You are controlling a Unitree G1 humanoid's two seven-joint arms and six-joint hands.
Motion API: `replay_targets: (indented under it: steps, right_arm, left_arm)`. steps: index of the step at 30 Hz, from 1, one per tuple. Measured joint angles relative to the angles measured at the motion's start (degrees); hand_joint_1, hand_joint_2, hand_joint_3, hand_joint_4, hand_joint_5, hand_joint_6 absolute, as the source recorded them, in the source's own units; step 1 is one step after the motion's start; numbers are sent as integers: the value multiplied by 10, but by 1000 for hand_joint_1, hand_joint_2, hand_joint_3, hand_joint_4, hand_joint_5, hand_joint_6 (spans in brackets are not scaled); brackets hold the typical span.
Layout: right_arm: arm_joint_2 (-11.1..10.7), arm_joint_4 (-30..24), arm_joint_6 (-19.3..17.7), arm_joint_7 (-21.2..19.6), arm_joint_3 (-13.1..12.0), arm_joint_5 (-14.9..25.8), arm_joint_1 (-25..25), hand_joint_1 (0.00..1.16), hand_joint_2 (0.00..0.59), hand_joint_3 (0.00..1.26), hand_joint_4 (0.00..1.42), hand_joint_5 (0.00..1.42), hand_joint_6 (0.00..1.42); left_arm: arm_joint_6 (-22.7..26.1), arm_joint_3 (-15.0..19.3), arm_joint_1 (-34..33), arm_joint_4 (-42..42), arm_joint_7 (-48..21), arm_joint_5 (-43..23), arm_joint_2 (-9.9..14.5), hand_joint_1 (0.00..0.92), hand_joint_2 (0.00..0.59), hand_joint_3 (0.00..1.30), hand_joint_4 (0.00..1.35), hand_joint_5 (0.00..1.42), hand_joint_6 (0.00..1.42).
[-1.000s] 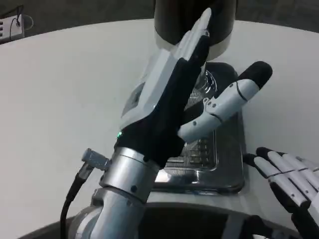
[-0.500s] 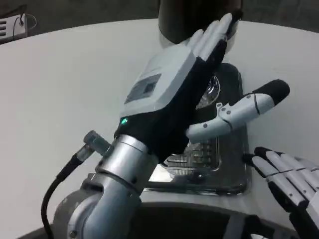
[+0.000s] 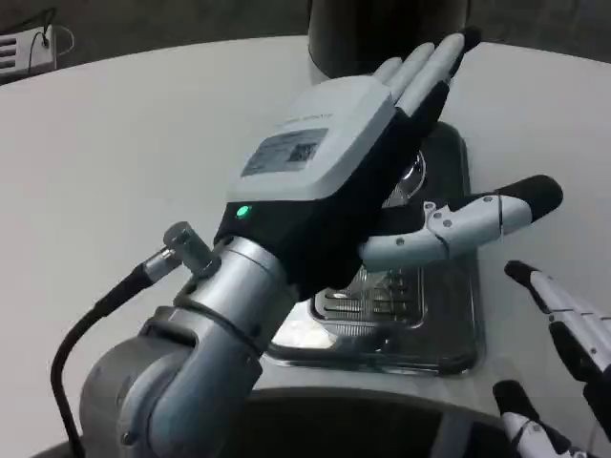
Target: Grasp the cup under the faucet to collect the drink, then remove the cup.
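My left robot hand [image 3: 348, 167] hangs over the drip tray [image 3: 434, 329], fingers stretched flat toward the dark dispenser [image 3: 387, 33] at the far edge of the white desk [image 3: 143, 162], thumb out to the right, holding nothing. The cup is hidden under my palm; I can't place it. My right robot hand [image 3: 573, 334] waits near the tray's right edge, fingers apart, empty

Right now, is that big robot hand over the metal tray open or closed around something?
Open. The left hand has its fingers stretched out straight, thumb apart, nothing between them, above the drip tray.
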Motion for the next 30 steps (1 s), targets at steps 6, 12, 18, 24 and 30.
replay_targets:
  steps: [6,12,18,24,30]
  right_arm:
    - [8,2,28,20,2,31,-13,243,456,34,66,123,196]
    - [12,10,43,31,11,46,-24,270,432,25,64,108,187]
    - [13,11,49,35,18,48,-35,275,428,25,64,109,182]
    - [13,16,57,36,25,53,-50,314,377,18,57,101,181]
    - [13,28,76,44,32,69,-74,358,321,5,35,77,162]
  left_arm:
    - [-7,7,-20,0,-28,0,23,0,116,1,0,72,51]
    - [-21,6,-36,5,-47,-1,40,0,114,0,0,72,52]
    - [-38,6,-47,13,-57,-2,51,0,108,0,0,63,44]
    - [-44,6,-56,15,-65,-2,57,0,107,0,0,57,42]
    - [-47,6,-56,15,-65,-2,60,0,106,0,0,50,33]
